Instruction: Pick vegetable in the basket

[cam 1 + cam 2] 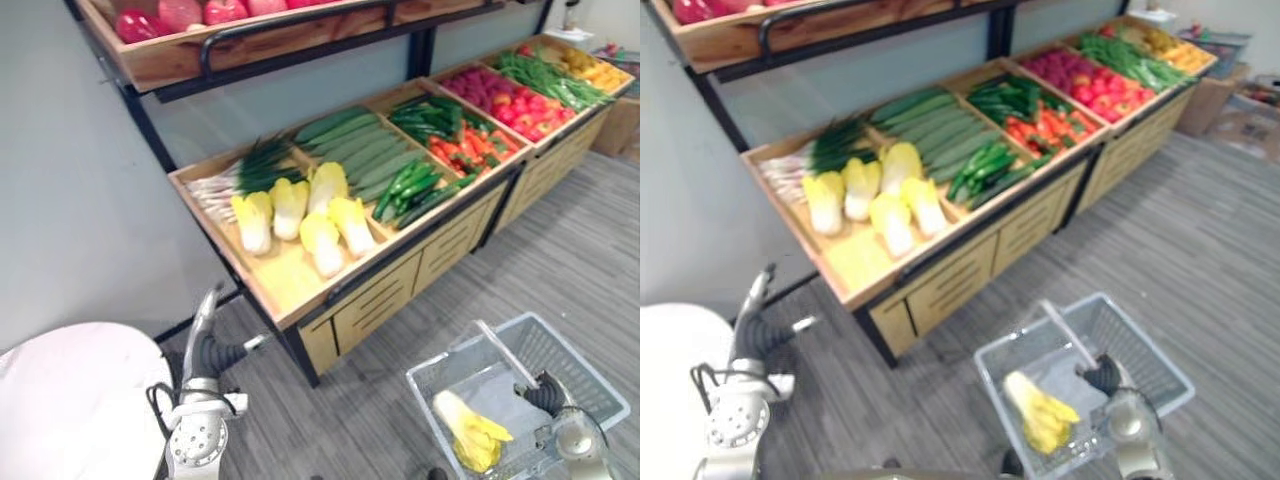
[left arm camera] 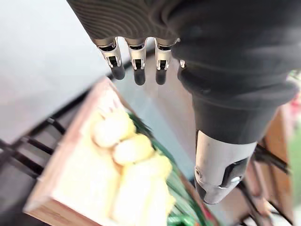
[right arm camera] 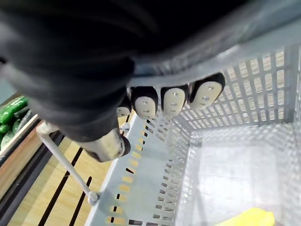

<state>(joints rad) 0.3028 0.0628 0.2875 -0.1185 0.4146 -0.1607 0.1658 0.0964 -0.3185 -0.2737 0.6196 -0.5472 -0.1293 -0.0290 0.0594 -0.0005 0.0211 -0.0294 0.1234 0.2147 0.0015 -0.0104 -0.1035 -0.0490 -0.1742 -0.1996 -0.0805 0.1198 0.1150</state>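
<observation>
1. Grey wood-grain floor (image 1: pixel 560 260) runs under a slanted wooden produce stand (image 1: pixel 290 285) set against a pale wall.
2. Progress: 1 pale yellow cabbage (image 1: pixel 468 430) already lies inside the basket (image 1: pixel 575 355), in its near corner. At least 1 pick looks done, though the task sentence does not say whether more are wanted.
3. The right hand (image 1: pixel 548 395) has its fingers curled round the basket's handle (image 1: pixel 505 350) and carries the basket low beside the stand.
4. The left hand (image 1: pixel 207 340) is raised short of the stand with straight fingers held apart from the thumb. It holds nothing and is clear of the 5 cabbages (image 1: pixel 300 215) lying on the stand.
5. Materials: the basket is light grey plastic with perforated grid walls and a thin rigid bar for a handle. The cabbages are elongated and leafy, white at the stem and crinkled yellow at the tips, and probably soft and easily bruised. Next to them lie long smooth cucumbers (image 1: pixel 365 150) and thin scallions (image 1: pixel 240 175).
</observation>
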